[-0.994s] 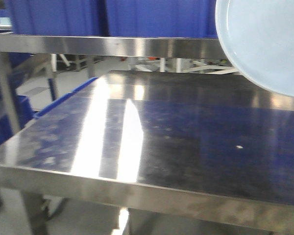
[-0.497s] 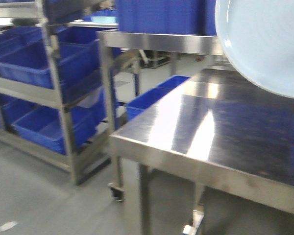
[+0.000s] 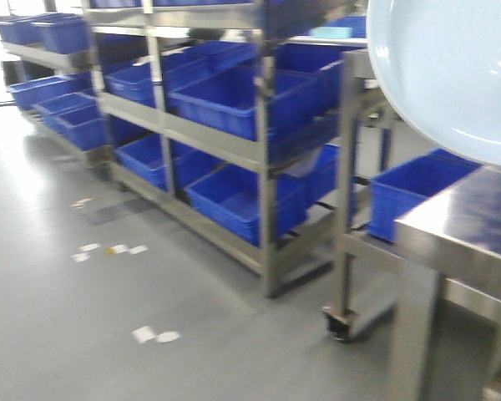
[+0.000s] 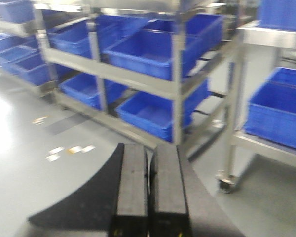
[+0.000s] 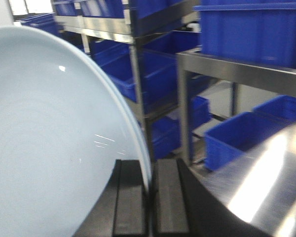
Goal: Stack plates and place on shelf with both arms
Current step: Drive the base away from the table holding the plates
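Note:
A large pale bluish-white plate (image 3: 451,75) hangs on edge at the top right of the front view and fills the left of the right wrist view (image 5: 49,138). My right gripper (image 5: 149,165) is shut on its rim; whether a second plate lies against it I cannot tell. My left gripper (image 4: 149,148) is shut with nothing in it and hangs over the grey floor. The shelf (image 3: 209,138), a steel rack with blue crates on several tiers, stands ahead to the left, and shows in the left wrist view (image 4: 138,79) and the right wrist view (image 5: 133,34).
The reflective steel table (image 3: 468,234) juts in at the right edge, just below the plate. Between it and the shelf stands a wheeled steel rack (image 3: 346,167) with a blue crate (image 3: 417,192) on its low tier. Pale tape marks (image 3: 108,249) dot the floor.
The view has swung left: the steel table went from filling the frame to the right edge, and the shelf with blue crates came into view. The plate stays at the top right.

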You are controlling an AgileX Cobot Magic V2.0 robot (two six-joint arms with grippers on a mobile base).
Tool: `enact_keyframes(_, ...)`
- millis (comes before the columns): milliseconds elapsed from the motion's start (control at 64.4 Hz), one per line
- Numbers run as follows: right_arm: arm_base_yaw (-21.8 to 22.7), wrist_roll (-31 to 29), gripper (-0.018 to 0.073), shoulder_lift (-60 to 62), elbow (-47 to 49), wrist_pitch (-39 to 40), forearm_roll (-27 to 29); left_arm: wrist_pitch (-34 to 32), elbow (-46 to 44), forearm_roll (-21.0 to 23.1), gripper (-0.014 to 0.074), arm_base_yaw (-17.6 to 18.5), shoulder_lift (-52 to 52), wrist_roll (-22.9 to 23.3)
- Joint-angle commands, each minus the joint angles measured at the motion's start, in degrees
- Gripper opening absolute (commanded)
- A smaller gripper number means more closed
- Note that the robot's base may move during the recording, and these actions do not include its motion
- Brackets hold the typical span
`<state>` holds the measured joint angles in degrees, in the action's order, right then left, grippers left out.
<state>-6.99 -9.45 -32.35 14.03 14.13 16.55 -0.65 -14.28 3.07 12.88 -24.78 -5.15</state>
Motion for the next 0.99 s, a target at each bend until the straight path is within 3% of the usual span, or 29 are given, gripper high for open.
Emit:
enact_keyframes(0, 0.3, -0.1, 0.0056, 0.2, 1.7, 5.4, -0.6, -4.9, -1.7, 0.1, 0.0082, -0.1, -0.2, 0.5)
enact_keyframes(978, 0.3, -0.1, 0.0056, 0.2, 1.7, 5.4, -0.6, -4.9, -1.7, 0.1, 0.0082, -0.1, -0.2, 0.5)
